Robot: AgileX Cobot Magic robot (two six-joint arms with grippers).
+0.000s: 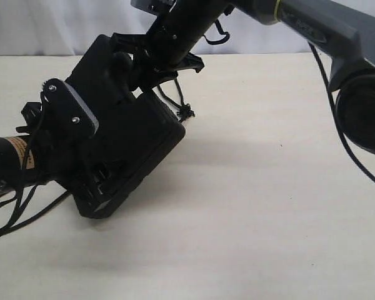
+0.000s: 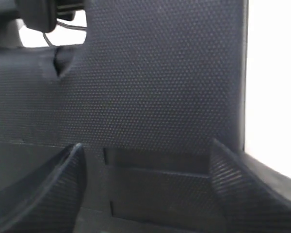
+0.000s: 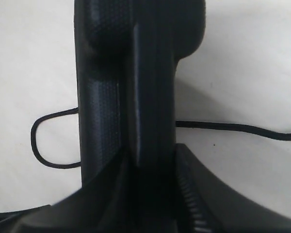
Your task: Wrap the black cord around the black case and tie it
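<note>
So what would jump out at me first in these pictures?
The black case is held up at a tilt over the pale table, left of centre in the exterior view, with the left arm and right arm both reaching to it. The right gripper clamps its edge, and the black cord dangles, knotted, off the case's right side.

Table (image 1: 269, 219) free rt of black case (image 1: 150, 137); left arm (image 1: 12, 159), right arm (image 1: 312, 25) adjacent.

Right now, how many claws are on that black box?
2. The right gripper clamps the case's upper edge. The left gripper meets its face on the left, though whether it grips is unclear.
</note>
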